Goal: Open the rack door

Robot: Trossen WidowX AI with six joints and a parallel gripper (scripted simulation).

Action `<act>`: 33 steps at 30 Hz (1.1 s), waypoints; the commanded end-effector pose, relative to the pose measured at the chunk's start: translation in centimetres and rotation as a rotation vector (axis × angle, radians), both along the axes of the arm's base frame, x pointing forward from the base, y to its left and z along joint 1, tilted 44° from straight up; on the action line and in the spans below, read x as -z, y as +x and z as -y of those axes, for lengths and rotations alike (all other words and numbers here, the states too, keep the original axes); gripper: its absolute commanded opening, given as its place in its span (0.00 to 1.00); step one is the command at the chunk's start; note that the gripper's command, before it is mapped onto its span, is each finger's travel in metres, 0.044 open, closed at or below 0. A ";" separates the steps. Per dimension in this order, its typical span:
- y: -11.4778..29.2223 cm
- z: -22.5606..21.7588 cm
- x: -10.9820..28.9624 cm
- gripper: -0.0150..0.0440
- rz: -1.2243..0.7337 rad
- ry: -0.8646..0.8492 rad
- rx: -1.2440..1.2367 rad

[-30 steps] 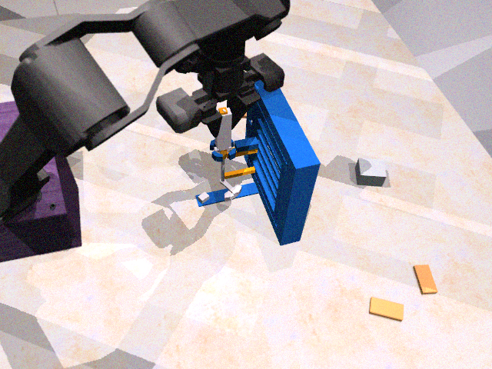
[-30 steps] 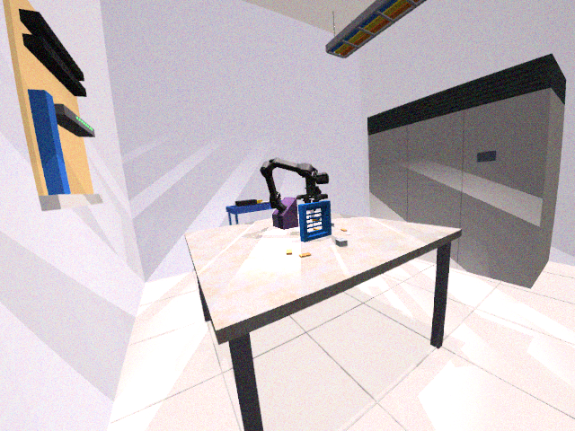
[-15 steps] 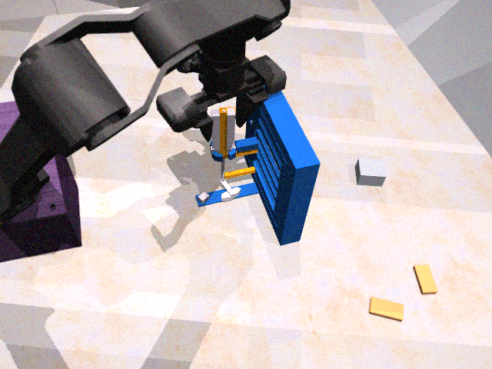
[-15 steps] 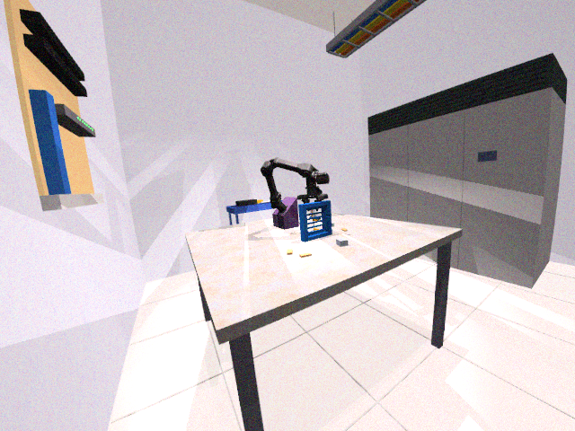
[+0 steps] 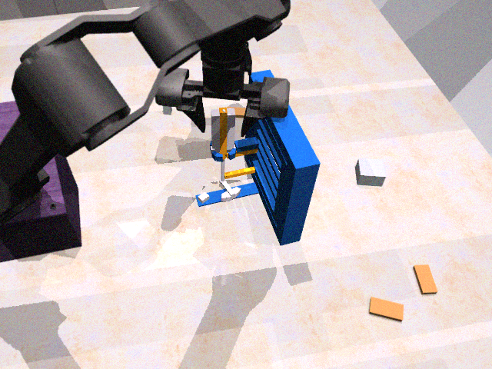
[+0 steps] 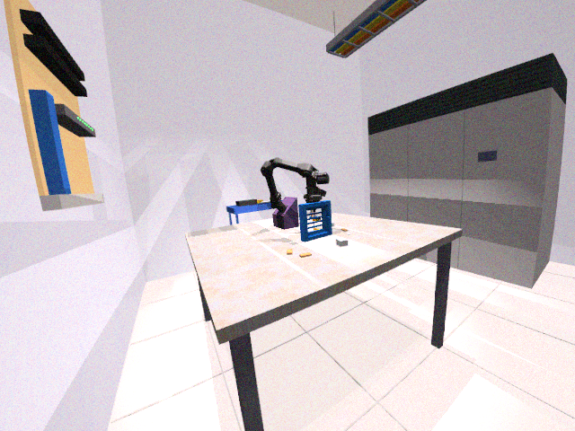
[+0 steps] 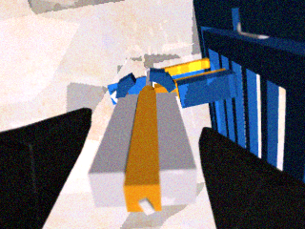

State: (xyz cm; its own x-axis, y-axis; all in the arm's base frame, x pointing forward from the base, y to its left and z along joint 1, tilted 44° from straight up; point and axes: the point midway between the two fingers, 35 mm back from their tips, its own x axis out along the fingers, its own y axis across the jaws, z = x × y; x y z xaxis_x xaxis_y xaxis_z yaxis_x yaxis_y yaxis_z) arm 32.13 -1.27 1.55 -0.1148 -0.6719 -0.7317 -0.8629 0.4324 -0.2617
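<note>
The upright handle [image 5: 223, 127] [image 7: 143, 148] has an orange core between two grey side plates. My gripper [image 5: 223, 133] [image 7: 147, 126] is open around its upper part, one finger on each side, with visible gaps in the wrist view. The handle stands above a blue bracket on the near side of the slatted blue door [image 5: 264, 181]. The door looks closed in its thick blue frame [image 5: 300, 157] [image 6: 316, 235]. Below the handle, a thin rod leads to a white lever [image 5: 227, 187], slanted at the blue foot strip [image 5: 248, 188]. The handle's exact turn is hard to tell.
A grey block [image 5: 370, 172] [image 6: 341, 242] lies beyond the frame. Two flat orange pieces [image 5: 386, 308] [image 6: 305, 254] lie farther off. The purple arm base [image 5: 43, 222] [image 6: 286, 217] stands on the opposite side. The right finger is close to the frame in the top view.
</note>
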 end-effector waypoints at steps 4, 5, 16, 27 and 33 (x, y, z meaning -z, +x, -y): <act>0.0 0.1 0.0 0.74 0.241 -0.045 0.264; 0.0 0.1 0.0 0.74 0.275 -0.051 0.300; 0.0 0.1 0.0 0.74 0.642 -0.113 0.698; 0.0 0.1 0.0 0.74 1.009 -0.176 1.096; 0.0 0.1 0.0 0.74 1.209 -0.210 1.313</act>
